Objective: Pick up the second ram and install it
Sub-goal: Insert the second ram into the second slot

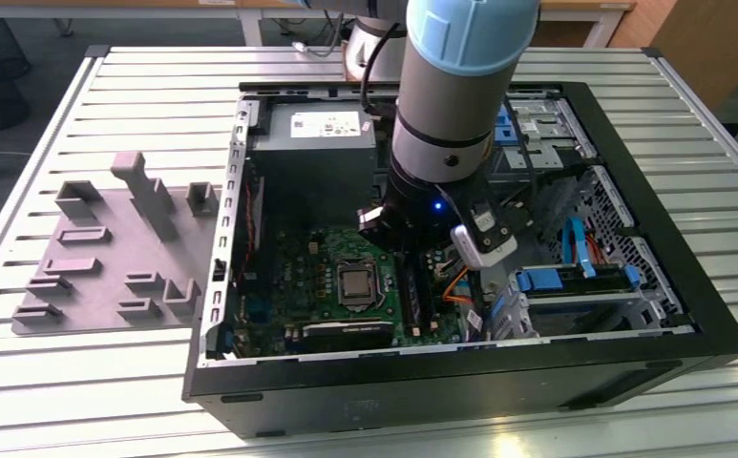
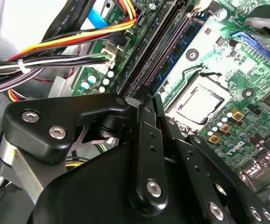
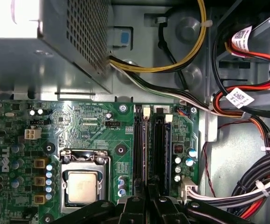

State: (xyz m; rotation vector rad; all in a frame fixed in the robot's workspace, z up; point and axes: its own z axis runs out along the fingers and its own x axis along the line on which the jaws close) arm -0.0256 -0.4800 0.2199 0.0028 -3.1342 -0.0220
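I have the jaws clenched edge-on around the second ram, poised above its motherboard slot; it's light, stiff, fragile, best held by its thin edges

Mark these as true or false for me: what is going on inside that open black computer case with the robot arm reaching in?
1. The gripper is down inside the open black computer case, over the long black memory slots. True.
2. The green motherboard has a square silver processor with no cooler on it. True.
3. The case stands on a wooden floor. False: it rests on a ribbed metal table.
4. The grey moulded holder tray lies inside the case. False: it lies on the table at the exterior view's left.
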